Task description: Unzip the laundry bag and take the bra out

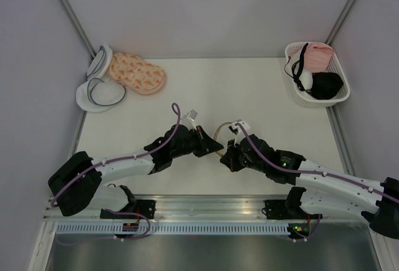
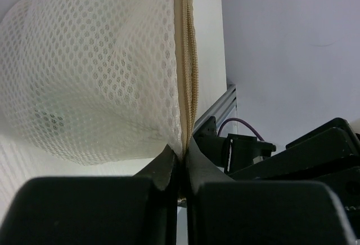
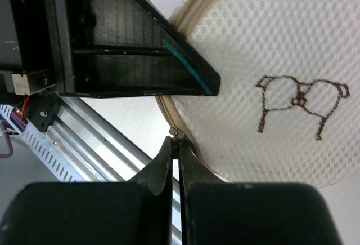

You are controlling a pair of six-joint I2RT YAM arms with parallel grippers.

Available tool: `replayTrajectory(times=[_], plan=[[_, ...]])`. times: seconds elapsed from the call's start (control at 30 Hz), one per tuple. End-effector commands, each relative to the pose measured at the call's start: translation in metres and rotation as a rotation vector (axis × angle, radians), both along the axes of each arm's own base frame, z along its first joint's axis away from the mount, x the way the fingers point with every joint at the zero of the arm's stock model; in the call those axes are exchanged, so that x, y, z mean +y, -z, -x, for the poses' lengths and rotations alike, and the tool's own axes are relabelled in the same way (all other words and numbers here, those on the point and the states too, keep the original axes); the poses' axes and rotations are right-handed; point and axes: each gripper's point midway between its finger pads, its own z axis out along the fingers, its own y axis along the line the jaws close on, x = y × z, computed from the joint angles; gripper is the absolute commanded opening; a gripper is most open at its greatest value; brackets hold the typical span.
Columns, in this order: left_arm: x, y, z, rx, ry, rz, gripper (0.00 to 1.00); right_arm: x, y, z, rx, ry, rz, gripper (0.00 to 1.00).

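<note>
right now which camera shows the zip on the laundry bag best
Left wrist: the laundry bag's zip runs up the frame, teeth clear, pinched by the left gripper. Right wrist shows a curved stretch at the right gripper. Top external shows only a tan arc between the arms.

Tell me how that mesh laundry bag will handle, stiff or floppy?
Probably floppy: the laundry bag is thin open mesh, bulging loosely beside the left gripper. Likely light, since rim pinches alone seem to hold it. Its tan rim curves evenly, so perhaps semi-stiff.
</note>
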Motion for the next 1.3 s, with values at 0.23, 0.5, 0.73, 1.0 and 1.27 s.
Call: replayTrajectory(times=[0.23, 0.5, 0.73, 1.0, 1.27], plan=[[0.030, -0.023, -0.010, -0.076, -0.146, 0.023, 0.02, -0.084, 0.024, -0.013, 0.026, 0.346, 0.290, 0.00], [0.029, -0.019, -0.008, -0.085, -0.120, -0.013, 0.52, -0.095, 0.031, -0.017, 0.020, 0.414, 0.336, 0.00], [0.074, 0.016, -0.015, -0.043, -0.313, -0.168, 0.96, -0.096, 0.056, -0.018, 0.048, 0.427, 0.414, 0.00], [0.089, 0.037, -0.019, -0.050, -0.394, -0.147, 0.98, -0.094, 0.071, -0.017, 0.067, 0.423, 0.437, 0.00], [0.054, 0.020, -0.031, -0.254, -0.255, -0.091, 0.92, -0.086, 0.073, -0.015, 0.077, 0.392, 0.398, 0.01]])
